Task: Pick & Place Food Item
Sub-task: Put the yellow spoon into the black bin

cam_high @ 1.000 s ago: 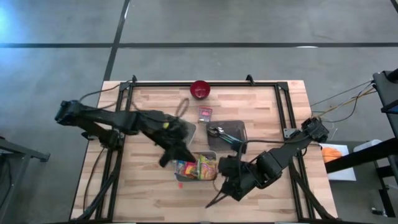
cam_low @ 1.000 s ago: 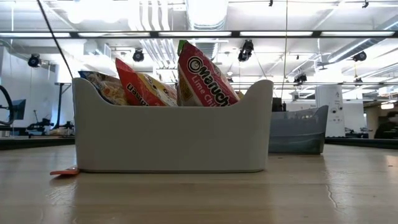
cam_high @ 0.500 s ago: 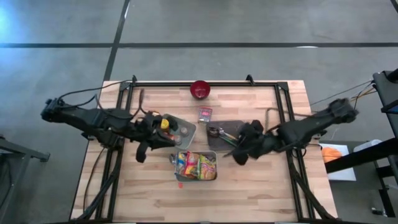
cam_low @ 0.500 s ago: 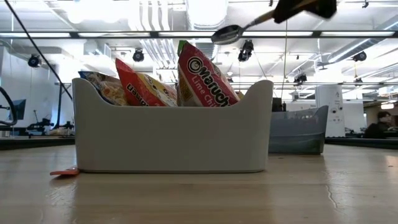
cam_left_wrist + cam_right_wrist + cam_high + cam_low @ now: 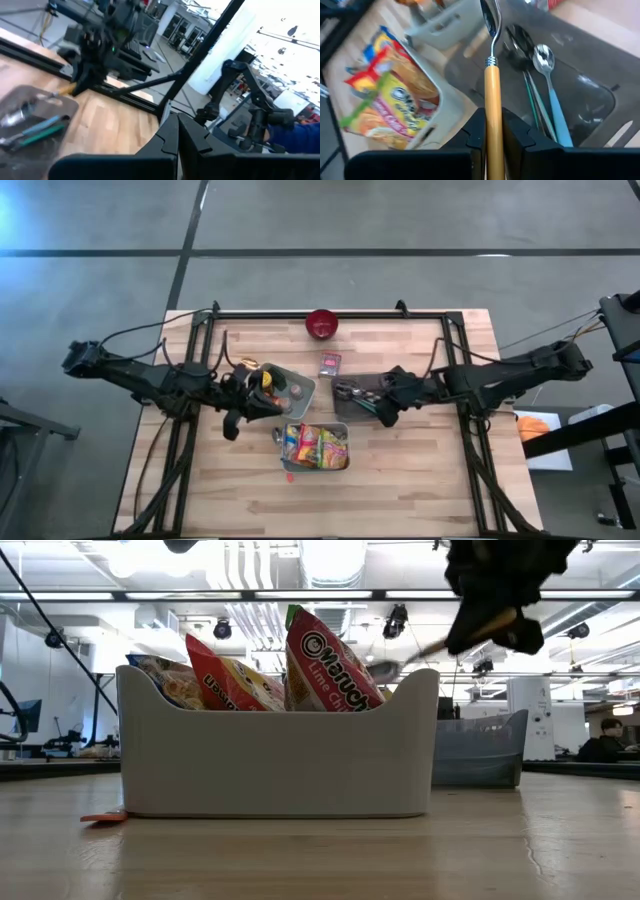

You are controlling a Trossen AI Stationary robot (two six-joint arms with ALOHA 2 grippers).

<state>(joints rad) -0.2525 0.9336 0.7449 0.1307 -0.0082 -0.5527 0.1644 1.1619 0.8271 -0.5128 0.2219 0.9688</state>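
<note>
Since half a second ago, the right gripper [image 5: 384,408] has dropped lower and drawn a little further over the dark grey tray [image 5: 388,383], carrying a spoon [image 5: 491,65] with it; in the low view the spoon's bowl now sits just above the rim of the white bin [image 5: 270,765] instead of high near the ceiling lights. The left arm has also shifted.

Right gripper fingers are pinched narrowly on the spoon's wooden handle, with the metal bowl pointing out ahead over the tray. In that tray lie more utensils, among them a spoon with a light blue handle [image 5: 551,95].

Left gripper [image 5: 232,423] hovers over the table just left of the white bin, near the light grey tray [image 5: 300,392] that holds a yellow item [image 5: 265,379]. Its fingers are closed together and hold nothing.

Food packets [image 5: 316,447] stand upright in the white bin near the middle of the table, toward the near edge; a red and green ramen packet [image 5: 325,665] shows plainly in the low view. One small packet [image 5: 330,364] lies flat on the wood between the two trays, and a red bowl [image 5: 322,324] sits at the far edge.
</note>
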